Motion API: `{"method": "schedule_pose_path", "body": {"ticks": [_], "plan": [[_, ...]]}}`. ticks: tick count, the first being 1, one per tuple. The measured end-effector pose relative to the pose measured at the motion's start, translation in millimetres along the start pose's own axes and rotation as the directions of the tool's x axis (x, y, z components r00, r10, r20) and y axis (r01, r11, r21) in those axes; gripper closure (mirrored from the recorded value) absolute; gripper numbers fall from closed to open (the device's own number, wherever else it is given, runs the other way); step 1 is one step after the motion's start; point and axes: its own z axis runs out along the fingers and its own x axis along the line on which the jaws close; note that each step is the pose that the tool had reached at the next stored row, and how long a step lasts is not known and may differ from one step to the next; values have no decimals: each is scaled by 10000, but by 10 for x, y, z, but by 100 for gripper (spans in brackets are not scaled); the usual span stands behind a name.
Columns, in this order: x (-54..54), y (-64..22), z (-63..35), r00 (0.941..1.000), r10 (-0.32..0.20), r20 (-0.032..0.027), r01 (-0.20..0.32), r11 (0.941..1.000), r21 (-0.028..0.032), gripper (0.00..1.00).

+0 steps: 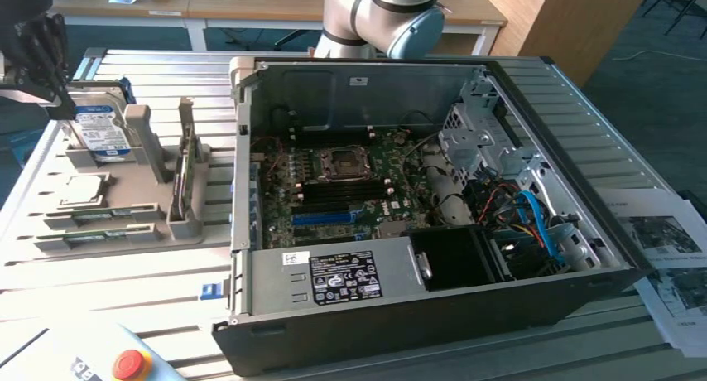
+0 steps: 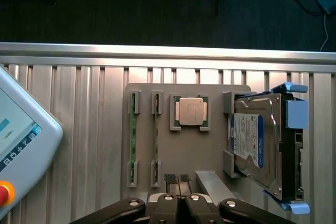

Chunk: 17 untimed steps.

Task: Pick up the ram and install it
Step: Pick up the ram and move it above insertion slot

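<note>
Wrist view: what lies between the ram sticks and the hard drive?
In the wrist view, the square silver processor sits between the ram sticks and the hard drive, in its own bracket on the grey holder.

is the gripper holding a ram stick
No, both ram sticks sit in the holder and the shut gripper is empty.

A gray holder (image 2: 178, 153) lies on a ribbed metal table (image 2: 79, 145). In it a ram stick (image 2: 133, 139) and a second ram stick (image 2: 156, 139) stand on edge side by side, with a square silver chip (image 2: 190, 111) just beside them and a hard drive (image 2: 254, 142) past the chip. The gripper (image 2: 177, 178) hangs over the holder's edge, its two fingers pressed together with nothing between them.
</note>
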Motion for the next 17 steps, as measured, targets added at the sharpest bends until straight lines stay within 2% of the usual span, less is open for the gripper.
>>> {"method": "schedule_pose_path", "body": {"ticks": [12, 17], "plan": [[9, -9, 191, 10000, 0, 0, 0, 10000, 0, 90], [9, -9, 203, 10000, 0, -1, 0, 10000, -1, 90]]}}
